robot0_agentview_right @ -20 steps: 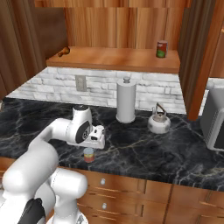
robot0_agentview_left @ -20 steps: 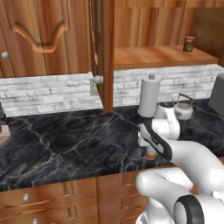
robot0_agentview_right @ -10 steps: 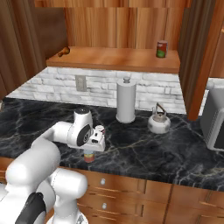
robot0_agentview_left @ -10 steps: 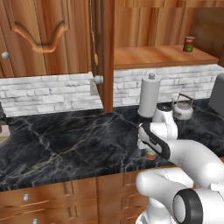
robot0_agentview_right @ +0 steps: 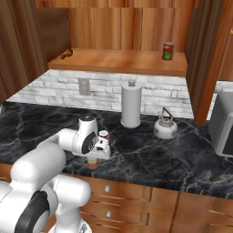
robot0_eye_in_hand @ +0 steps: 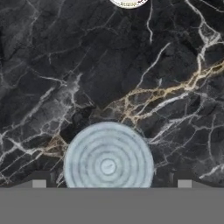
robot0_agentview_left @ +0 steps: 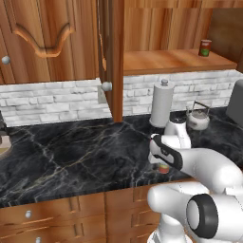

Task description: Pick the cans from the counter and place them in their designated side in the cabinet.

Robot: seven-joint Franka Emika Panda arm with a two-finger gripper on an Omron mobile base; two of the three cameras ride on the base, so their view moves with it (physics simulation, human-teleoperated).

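Note:
A short can with a grey-green top, yellow middle and red base [robot0_agentview_right: 93, 163] stands near the front edge of the black marble counter [robot0_agentview_right: 159, 159]. My gripper [robot0_agentview_right: 94, 156] hangs straight above it, open. In the hand view the can's round top [robot0_eye_in_hand: 108, 160] lies between my two fingertips [robot0_eye_in_hand: 39, 183], which stand wide on either side with nothing gripped. The red-and-white can [robot0_agentview_right: 103, 135] stands just behind my hand, and its pale top [robot0_eye_in_hand: 129, 2] touches the hand view's upper edge. The wooden cabinet [robot0_agentview_left: 166, 60] is open above the counter, its door [robot0_agentview_left: 111, 57] swung out.
A red can with a green lower part sits on the cabinet shelf at the right. A white paper-towel roll [robot0_agentview_right: 131, 105] and a silver kettle [robot0_agentview_right: 164, 127] stand by the brick wall. A grey appliance [robot0_agentview_right: 223, 123] is at the far right.
My hand has sunk a little lower over the yellow-and-red can, its fingers still wide. Both cans have stayed put.

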